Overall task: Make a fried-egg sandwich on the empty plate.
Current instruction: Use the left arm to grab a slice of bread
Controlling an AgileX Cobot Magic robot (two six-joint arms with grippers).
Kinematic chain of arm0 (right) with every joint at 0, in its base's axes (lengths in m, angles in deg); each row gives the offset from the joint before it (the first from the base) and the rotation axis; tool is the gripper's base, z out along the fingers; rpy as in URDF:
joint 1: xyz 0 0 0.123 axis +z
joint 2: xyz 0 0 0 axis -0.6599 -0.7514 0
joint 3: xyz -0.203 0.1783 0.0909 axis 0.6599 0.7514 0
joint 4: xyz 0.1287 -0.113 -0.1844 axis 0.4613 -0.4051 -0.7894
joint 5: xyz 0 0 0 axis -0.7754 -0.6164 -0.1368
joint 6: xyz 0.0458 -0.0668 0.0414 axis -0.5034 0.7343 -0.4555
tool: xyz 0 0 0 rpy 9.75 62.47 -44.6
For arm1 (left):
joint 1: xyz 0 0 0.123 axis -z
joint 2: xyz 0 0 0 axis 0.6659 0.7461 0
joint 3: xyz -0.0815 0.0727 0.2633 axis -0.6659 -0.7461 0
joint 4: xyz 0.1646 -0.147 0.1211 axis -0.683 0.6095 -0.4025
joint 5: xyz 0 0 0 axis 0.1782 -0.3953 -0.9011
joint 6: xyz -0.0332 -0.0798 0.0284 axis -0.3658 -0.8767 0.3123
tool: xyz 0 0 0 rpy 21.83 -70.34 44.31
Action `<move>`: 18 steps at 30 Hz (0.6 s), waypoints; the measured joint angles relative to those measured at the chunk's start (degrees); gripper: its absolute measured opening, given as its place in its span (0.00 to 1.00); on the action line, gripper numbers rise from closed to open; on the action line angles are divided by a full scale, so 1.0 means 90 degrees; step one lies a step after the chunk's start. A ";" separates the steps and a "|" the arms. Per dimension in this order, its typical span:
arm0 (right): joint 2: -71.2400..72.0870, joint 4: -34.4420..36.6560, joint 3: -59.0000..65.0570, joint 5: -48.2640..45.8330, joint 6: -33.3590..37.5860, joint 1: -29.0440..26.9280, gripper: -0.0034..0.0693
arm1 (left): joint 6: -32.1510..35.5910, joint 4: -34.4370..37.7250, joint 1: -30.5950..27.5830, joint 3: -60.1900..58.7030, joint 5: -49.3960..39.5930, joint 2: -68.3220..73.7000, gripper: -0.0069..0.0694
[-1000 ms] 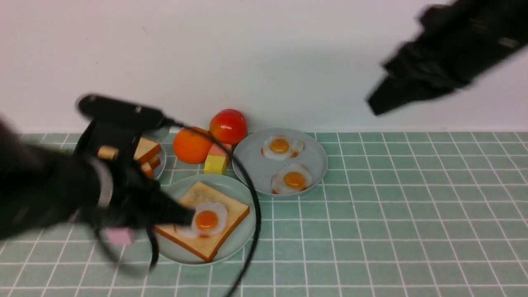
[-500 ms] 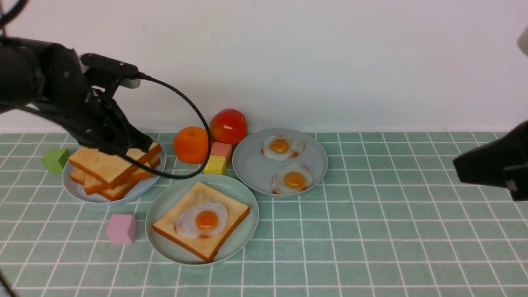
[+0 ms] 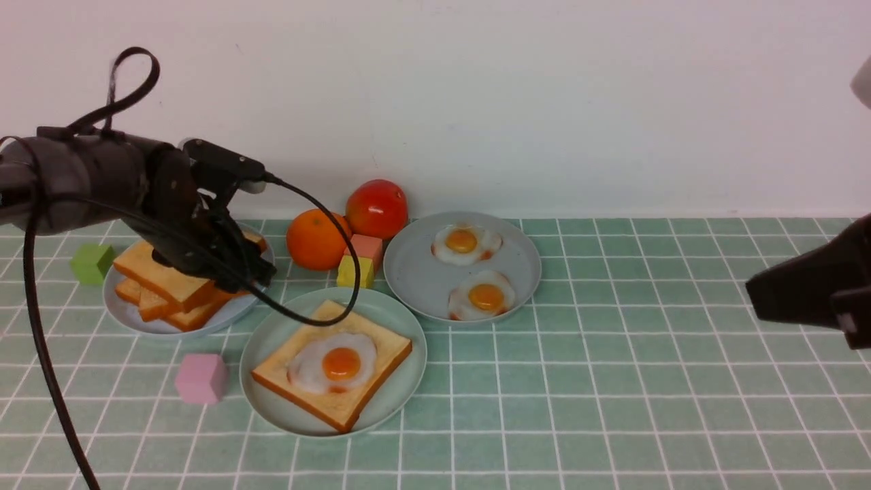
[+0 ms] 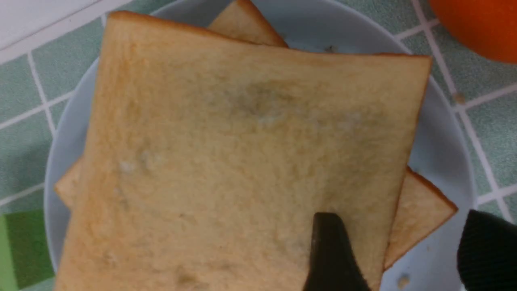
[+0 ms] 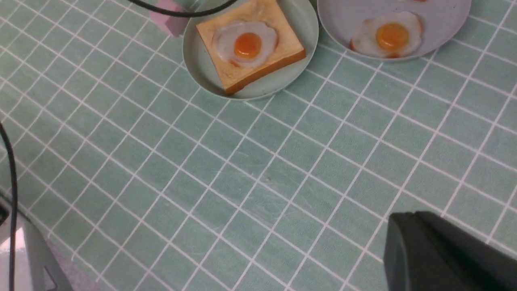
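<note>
The mint-green plate [image 3: 272,408] holds one toast slice [image 3: 354,401] with a fried egg [image 3: 337,364] on top; they also show in the right wrist view, egg [image 5: 246,42] on toast [image 5: 242,76]. A stack of toast slices [image 3: 160,272] lies on a grey-blue plate [image 3: 136,320]. My left gripper [image 3: 238,269] is open at the stack's right edge. In the left wrist view [image 4: 408,250], one finger [image 4: 331,250] is over the top slice [image 4: 242,161] and the other is beyond its edge. My right gripper [image 3: 752,296] hovers empty at the far right, jaws together [image 5: 389,234].
A second grey-blue plate [image 3: 415,272] holds two more fried eggs. An orange [image 3: 314,239], a tomato [image 3: 376,207], and red [image 3: 367,246] and yellow [image 3: 354,272] blocks sit behind the mint plate. A green cube [image 3: 92,263] and pink cube [image 3: 199,378] lie left. The left arm's cable [image 3: 343,272] hangs over the plates.
My left arm has swung from over the mint plate back to the toast stack and settled at its right edge. My right arm has moved over to the far right.
</note>
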 joint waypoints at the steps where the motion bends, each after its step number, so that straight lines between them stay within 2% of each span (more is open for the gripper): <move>1: 0.0000 0.0000 0.0000 -0.0021 -0.0003 0.0000 0.08 | 0.0000 0.0000 0.0000 0.0001 0.0006 0.0000 0.60; 5: 0.0000 0.0033 0.0000 -0.0144 -0.0008 0.0000 0.09 | -0.0013 -0.0058 0.0000 0.0026 0.0019 0.0000 0.45; 6: 0.0000 0.0033 0.0000 -0.0152 -0.0008 0.0000 0.09 | -0.0013 -0.0073 0.0000 0.0026 0.0020 0.0000 0.44; 7: 0.0000 0.0049 0.0000 -0.0210 -0.0008 0.0000 0.09 | -0.0023 -0.0105 0.0000 0.0032 0.0033 0.0000 0.36; 11: 0.0000 0.0049 0.0000 -0.0317 -0.0008 0.0000 0.09 | -0.0019 -0.0132 0.0000 0.0032 0.0096 0.0014 0.26; 15: 0.0000 0.0055 0.0000 -0.0417 -0.0008 0.0000 0.10 | -0.0019 -0.0146 0.0000 0.0032 0.0115 0.0014 0.24; 18: 0.0000 0.0067 0.0000 -0.0446 -0.0008 0.0000 0.10 | -0.0024 -0.0146 0.0000 0.0032 0.0084 -0.0051 0.29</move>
